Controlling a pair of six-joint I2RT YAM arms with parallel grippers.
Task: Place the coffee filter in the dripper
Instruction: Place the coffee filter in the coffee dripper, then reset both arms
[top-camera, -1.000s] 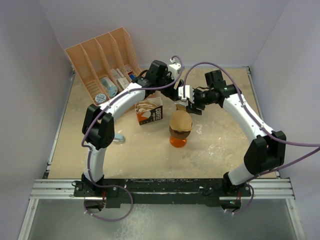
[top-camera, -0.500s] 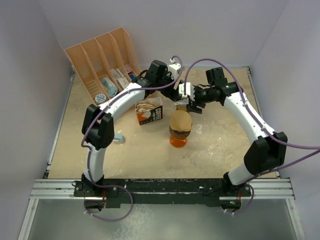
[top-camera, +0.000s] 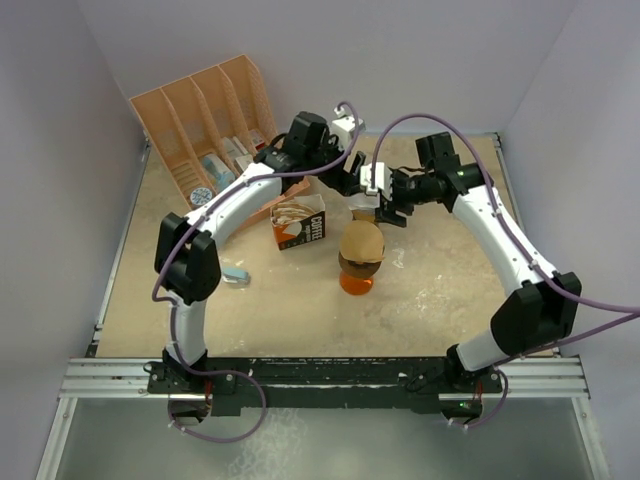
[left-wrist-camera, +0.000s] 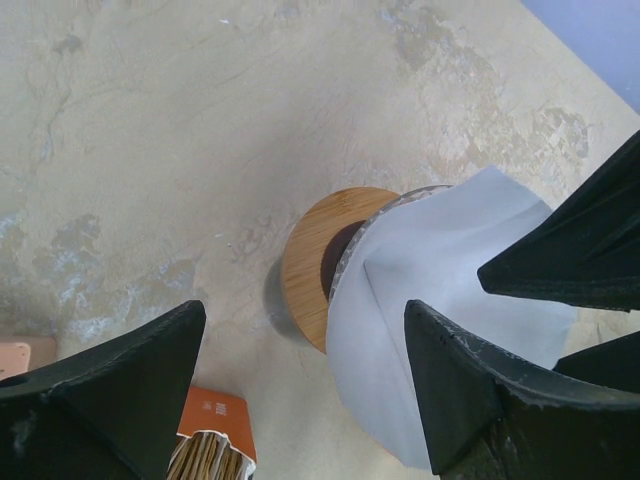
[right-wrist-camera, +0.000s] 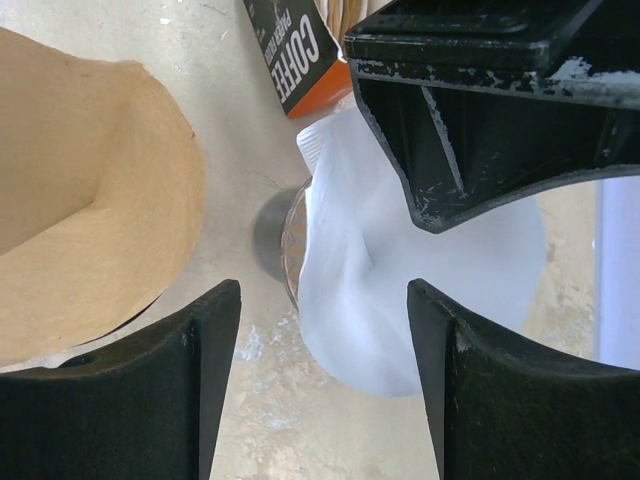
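Note:
A white coffee filter (left-wrist-camera: 440, 290) sits in the mouth of a glass dripper with a wooden collar (left-wrist-camera: 305, 260). My left gripper (left-wrist-camera: 300, 340) hangs over it, open, its fingers (left-wrist-camera: 120, 390) wide apart and holding nothing. From the other side my right gripper (right-wrist-camera: 323, 300) is also open above the white coffee filter (right-wrist-camera: 400, 300), which lies apart from both of its fingers (right-wrist-camera: 205, 380). In the top view both grippers, left (top-camera: 350, 180) and right (top-camera: 385, 203), meet over this dripper and mostly hide it.
A second dripper holding a brown filter (top-camera: 361, 243) stands on an orange vessel (top-camera: 357, 282) just in front. An orange coffee filter box (top-camera: 299, 222) stands to the left. A peach file rack (top-camera: 205, 125) fills the back left corner. A small blue item (top-camera: 236, 274) lies near the left arm.
Both grippers have opened a little wider. The left gripper has risen slightly, and the right gripper has risen slightly too.

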